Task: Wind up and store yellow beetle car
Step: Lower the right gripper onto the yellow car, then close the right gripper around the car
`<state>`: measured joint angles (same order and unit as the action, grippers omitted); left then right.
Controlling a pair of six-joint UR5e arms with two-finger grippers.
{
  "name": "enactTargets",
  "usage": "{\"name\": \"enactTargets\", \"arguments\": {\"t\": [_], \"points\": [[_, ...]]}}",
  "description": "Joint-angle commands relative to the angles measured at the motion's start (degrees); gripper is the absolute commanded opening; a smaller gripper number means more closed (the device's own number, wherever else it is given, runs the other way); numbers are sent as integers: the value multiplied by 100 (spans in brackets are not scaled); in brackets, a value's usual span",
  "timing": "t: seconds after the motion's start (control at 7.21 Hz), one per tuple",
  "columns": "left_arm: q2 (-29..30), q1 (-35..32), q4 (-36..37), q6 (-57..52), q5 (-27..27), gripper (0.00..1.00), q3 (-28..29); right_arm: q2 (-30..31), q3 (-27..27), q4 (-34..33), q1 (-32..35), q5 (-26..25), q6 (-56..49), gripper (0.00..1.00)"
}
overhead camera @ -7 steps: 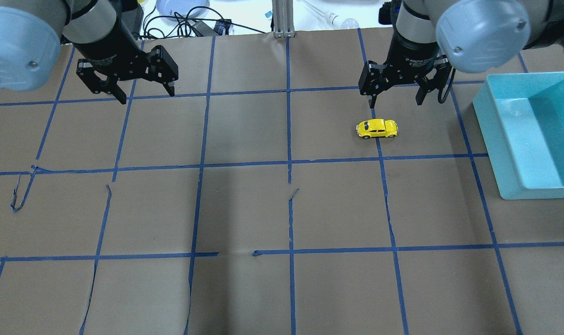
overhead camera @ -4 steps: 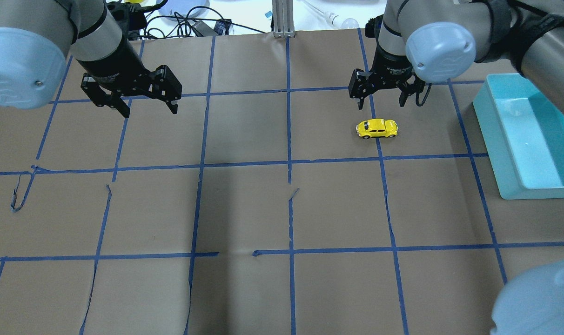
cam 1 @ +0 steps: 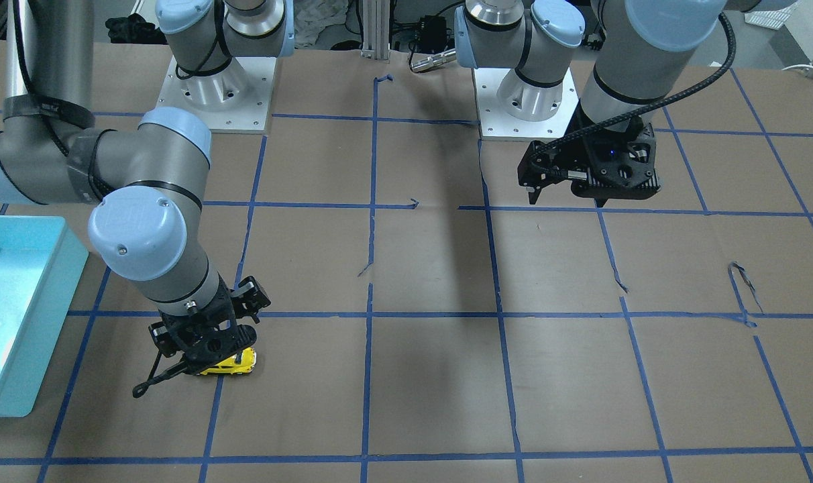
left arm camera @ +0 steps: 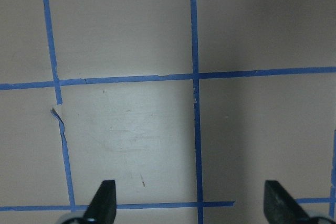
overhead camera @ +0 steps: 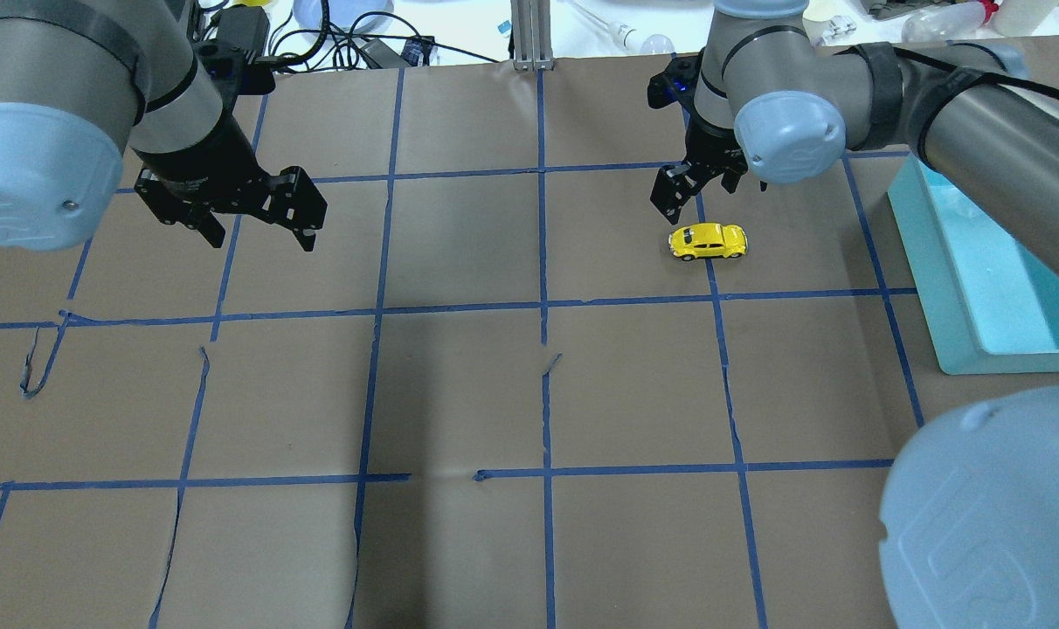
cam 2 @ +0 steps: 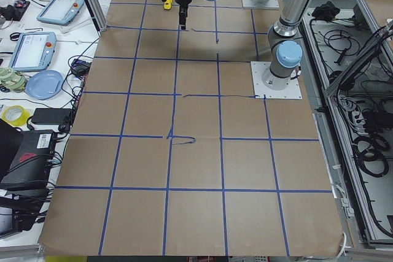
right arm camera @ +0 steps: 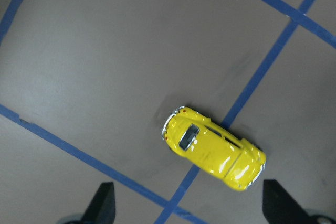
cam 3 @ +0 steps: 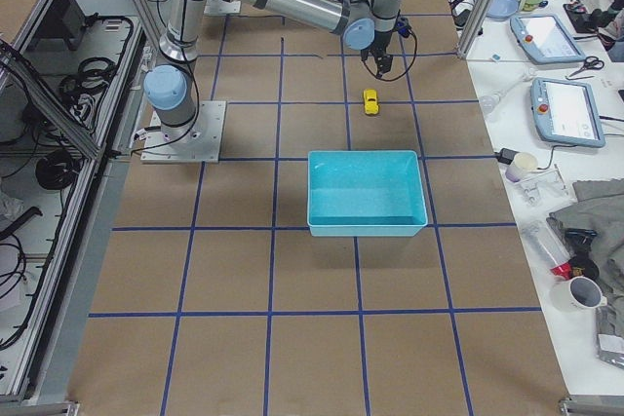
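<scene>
Hovering with its fingers spread wide and empty, the right gripper is right over the yellow beetle car, not touching it. Car's on its wheels across a blue tape line on the table, near the teal bin. Left gripper, fingers apart too, hangs well away.

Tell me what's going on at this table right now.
The right gripper, open, hovers above the tiny glossy yellow beetle toy car. The car sits on its wheels on the brown paper-covered table, not yet grasped. The left gripper hangs open over bare paper, far from the car, holding nothing. The teal plastic bin stands empty off to the robot's right, so winding and storing are not yet done.
</scene>
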<state>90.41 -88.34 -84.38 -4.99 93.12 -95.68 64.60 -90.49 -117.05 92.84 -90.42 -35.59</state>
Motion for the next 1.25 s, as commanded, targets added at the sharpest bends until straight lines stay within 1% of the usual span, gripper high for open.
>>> {"name": "enactTargets", "arguments": {"t": [0.0,0.14,0.28,0.42,0.83,0.97,1.11], "points": [[-76,37,-17,-46,75,100,23,9,-809,-1228,-21,199,-2062,100],[-76,28,-17,-46,75,100,-12,-18,-917,-1276,-21,227,-2919,100],[-76,19,-17,-37,75,100,-21,-35,-900,-1294,-29,227,-4302,100],[-85,10,-17,-46,75,100,-21,-79,-918,-1338,-29,236,-5360,100],[-163,1,-26,-20,31,100,-38,-246,-900,-1408,-266,183,-5870,100],[-164,1,-34,-20,40,100,-47,-325,-883,-1417,-310,157,-5889,100],[-173,1,-35,6,22,100,-56,-412,-848,-1583,-328,122,-5811,100]]}}
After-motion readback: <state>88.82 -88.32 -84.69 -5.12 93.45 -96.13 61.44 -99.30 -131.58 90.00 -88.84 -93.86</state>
